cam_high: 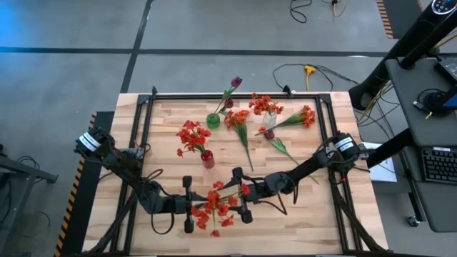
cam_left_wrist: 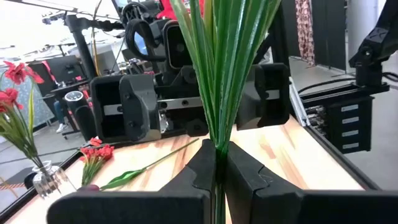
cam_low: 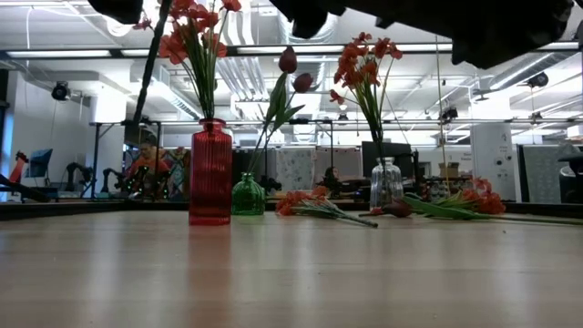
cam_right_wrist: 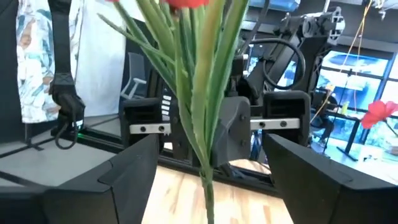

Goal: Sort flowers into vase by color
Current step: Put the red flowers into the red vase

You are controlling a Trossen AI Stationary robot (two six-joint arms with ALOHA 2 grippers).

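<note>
A red-bloomed flower (cam_high: pixel 216 205) with long green leaves stands upright above the table's near middle. My left gripper (cam_left_wrist: pixel 219 158), reaching in from the left, is shut on it. My right gripper (cam_right_wrist: pixel 211 144) faces it from the right, open, with a finger on either side of the leaves (cam_right_wrist: pixel 199 93), touching nothing. A red vase (cam_high: pixel 207 158) holds red blooms, a green vase (cam_high: pixel 213 120) holds purple buds, and a clear vase (cam_high: pixel 269 118) holds orange-red blooms. My left gripper pinches the flower's stem (cam_left_wrist: pixel 218 148) between its two fingertips, just below where the leaves fan out. The fingers lie level, coming from the table's left, across the stem. The flower stands upright in the hold; its lower end is hidden below the fingers.
Loose stems lie on the far half of the table: an orange-red one (cam_high: pixel 239 127) beside the green vase, another (cam_high: pixel 300 118) at the far right, and a purple bud (cam_high: pixel 270 134) with its leaves. A black frame (cam_high: pixel 146 121) borders the table.
</note>
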